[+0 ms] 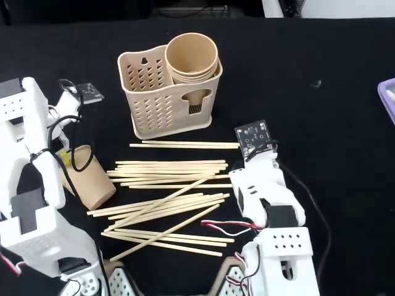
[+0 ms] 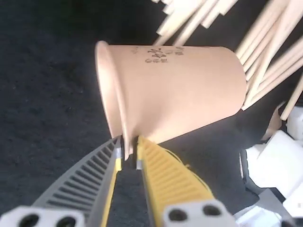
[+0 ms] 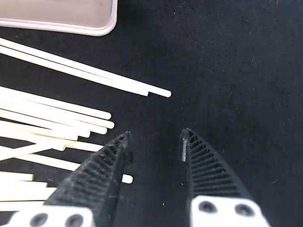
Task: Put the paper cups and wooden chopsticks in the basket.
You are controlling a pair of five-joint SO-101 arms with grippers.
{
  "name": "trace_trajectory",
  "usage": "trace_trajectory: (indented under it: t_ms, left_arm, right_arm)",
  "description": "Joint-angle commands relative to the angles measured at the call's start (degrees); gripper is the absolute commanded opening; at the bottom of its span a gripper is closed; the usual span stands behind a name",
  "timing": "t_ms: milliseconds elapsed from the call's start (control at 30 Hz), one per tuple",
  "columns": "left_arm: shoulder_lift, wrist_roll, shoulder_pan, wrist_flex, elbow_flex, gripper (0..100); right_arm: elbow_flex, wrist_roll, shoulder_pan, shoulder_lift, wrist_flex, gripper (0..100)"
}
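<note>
At the left side of the black table [image 1: 321,55], the left gripper [image 2: 128,153] is pinching the rim of a paper cup [image 2: 175,90], with one finger inside the mouth and the other outside against the wall. This cup is lying on its side on the cloth. Its mouth is facing the left arm and its base is resting against the nearest ends of the wooden chopsticks [image 1: 166,185]. The chopsticks are lying loose on the table between the two arms. Most are running roughly parallel, and two are crossing them on a diagonal. Beyond them the basket [image 1: 163,102] is standing upright, and a stack of paper cups [image 1: 191,55] is sitting in one of its compartments. The right gripper [image 3: 154,142] is holding its jaws apart with nothing between them, positioned over bare cloth just beside the chopstick tips.
</note>
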State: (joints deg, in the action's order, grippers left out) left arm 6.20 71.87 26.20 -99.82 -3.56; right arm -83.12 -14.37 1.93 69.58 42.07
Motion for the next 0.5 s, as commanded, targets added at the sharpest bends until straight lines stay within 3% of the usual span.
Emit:
trace_trajectory:
  t_ms: [0,167,300,467]
  left_arm:
    - [-8.97,-4.57,0.22,-0.97,-2.68,5]
    - [-20.48,-6.86,0.4,-0.97,-2.59,5]
    - [-21.89,-6.51,0.31,-0.44,0.4,7]
    - [-14.07,-6.95,1.71,4.04,2.59,28]
  right_arm:
    - [0.13,0.0,-0.18,1.36,-1.49,17.7]
    - [0.13,0.0,-0.18,1.36,-1.49,17.7]
    - [0.13,0.0,-0.26,1.36,-1.49,17.7]
    - [0.13,0.0,-0.26,1.27,-1.49,17.7]
